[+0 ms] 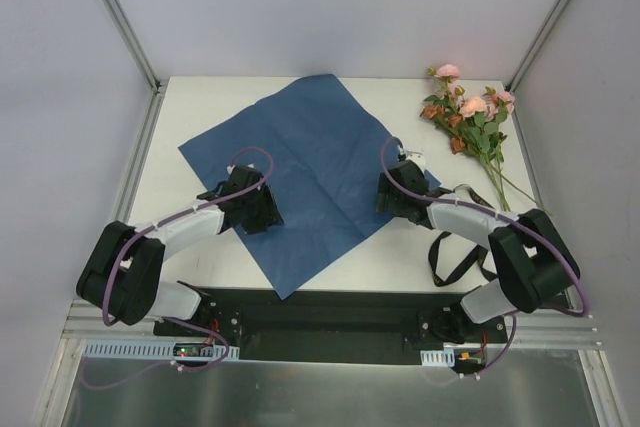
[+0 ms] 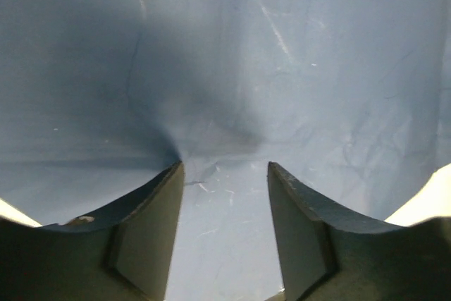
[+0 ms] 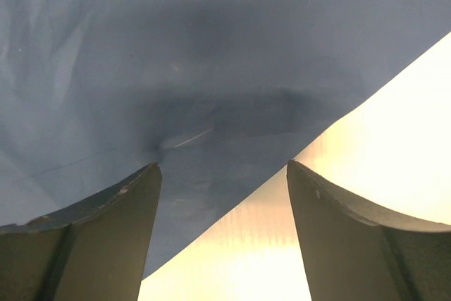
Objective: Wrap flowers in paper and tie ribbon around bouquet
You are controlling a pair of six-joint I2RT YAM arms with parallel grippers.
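Observation:
The paper [image 1: 310, 167] lies flat on the table with its dark navy face up, one corner pointing toward the arms. My left gripper [image 1: 256, 211] is down on its left part; in the left wrist view the gripper [image 2: 225, 167] stands open, its tips touching the paper [image 2: 282, 68] and creasing it slightly, with nothing between them. My right gripper [image 1: 400, 203] is at the sheet's right edge, open [image 3: 224, 167] and straddling the edge of the paper [image 3: 176, 47]. The flowers [image 1: 470, 117] lie at the back right, off the sheet. The black ribbon [image 1: 450, 252] lies looped by the right arm.
The white table [image 1: 200, 107] is boxed in by grey walls with metal frame posts at the back corners. Bare tabletop [image 3: 394, 139] shows to the right of the paper's edge. Purple cables run along both arms.

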